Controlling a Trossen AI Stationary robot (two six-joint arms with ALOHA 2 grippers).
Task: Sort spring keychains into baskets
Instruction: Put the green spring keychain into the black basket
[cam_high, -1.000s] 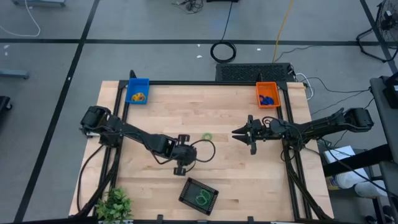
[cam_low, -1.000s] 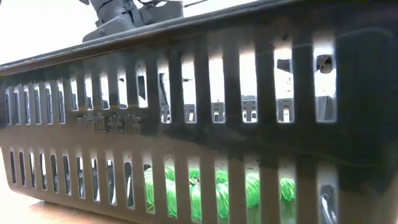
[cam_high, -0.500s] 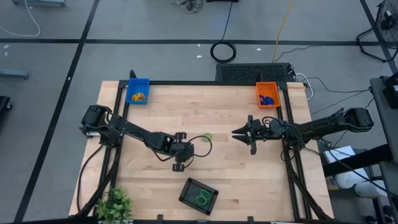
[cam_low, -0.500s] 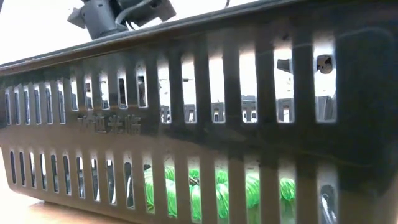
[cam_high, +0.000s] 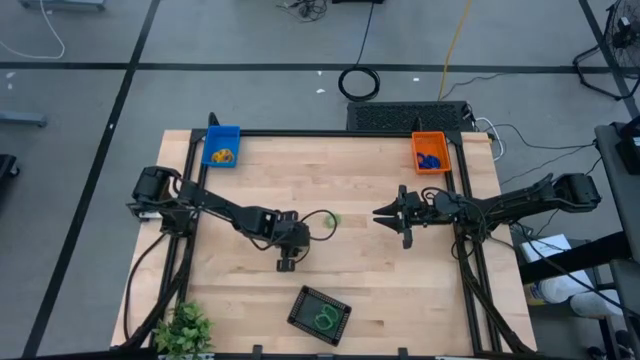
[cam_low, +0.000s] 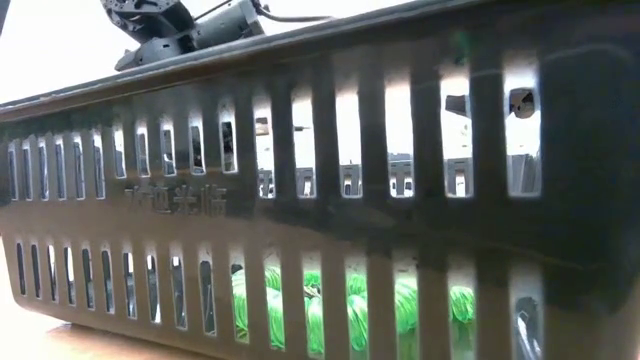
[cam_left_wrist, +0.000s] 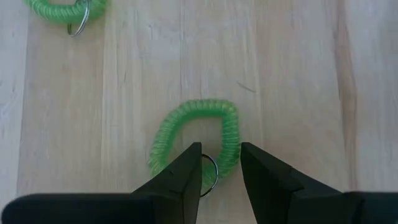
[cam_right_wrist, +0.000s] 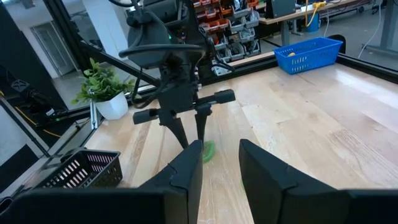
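Your left gripper had moved toward twelve o'clock since a second ago, fingers apart astride a green spring keychain at table centre. Black basket: six o'clock. Right gripper: three o'clock, fingers apart, empty.

Grey floor with dark lines, a coiled cable lying there.

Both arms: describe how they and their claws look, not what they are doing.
The left arm and right arm are dark, slim, jointed links with bulkier housings at their outer ends. A thin black cable loops beside the left claw. Each claw, like the right claw, has two black tapering fingers on a crossbar. No markings are readable.
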